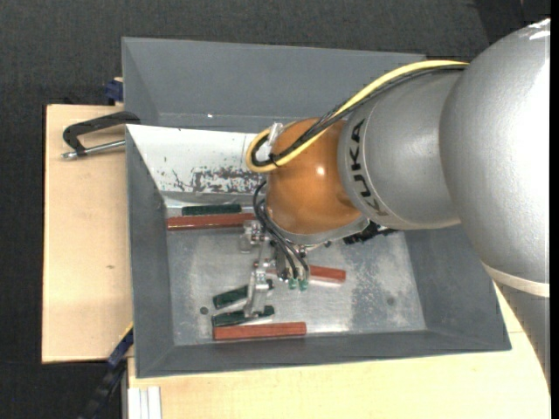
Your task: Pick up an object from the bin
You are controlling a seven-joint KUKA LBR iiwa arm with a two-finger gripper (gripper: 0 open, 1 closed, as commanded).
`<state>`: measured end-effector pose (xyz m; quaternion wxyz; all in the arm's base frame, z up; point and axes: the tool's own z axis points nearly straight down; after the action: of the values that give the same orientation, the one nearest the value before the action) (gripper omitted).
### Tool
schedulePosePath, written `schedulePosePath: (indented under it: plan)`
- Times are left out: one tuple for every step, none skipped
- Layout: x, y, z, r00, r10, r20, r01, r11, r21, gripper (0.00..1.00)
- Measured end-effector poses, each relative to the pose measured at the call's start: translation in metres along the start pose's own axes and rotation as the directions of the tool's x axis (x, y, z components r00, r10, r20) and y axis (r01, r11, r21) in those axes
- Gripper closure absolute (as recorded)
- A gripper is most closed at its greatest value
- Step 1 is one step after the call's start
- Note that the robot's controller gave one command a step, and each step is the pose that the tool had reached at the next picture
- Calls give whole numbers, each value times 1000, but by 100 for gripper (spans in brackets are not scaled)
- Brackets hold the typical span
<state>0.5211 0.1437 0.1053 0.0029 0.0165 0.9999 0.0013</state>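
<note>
Claw is held low in bin, beside dark green block and above red-brown bar, prob. lined up for a grab; claw's width can't be told.

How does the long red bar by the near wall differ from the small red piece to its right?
The long red bar is much longer than the small red piece. The bar lies along the bin's near wall, with green pieces just behind it; the piece lies farther back. The bar runs level across the view; the piece slants slightly. Both are red and lie flat.
</note>
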Motion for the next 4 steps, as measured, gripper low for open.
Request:
schedulePosePath:
  plan:
    - [-24,-51,21,995,-103,-3,103,995,0,0]
    - [-42,-68,33,993,-115,0,115,993,1,100]
    - [-42,-66,33,993,-116,0,116,993,0,100]
    - [-41,-66,29,993,-115,-4,115,993,0,100]
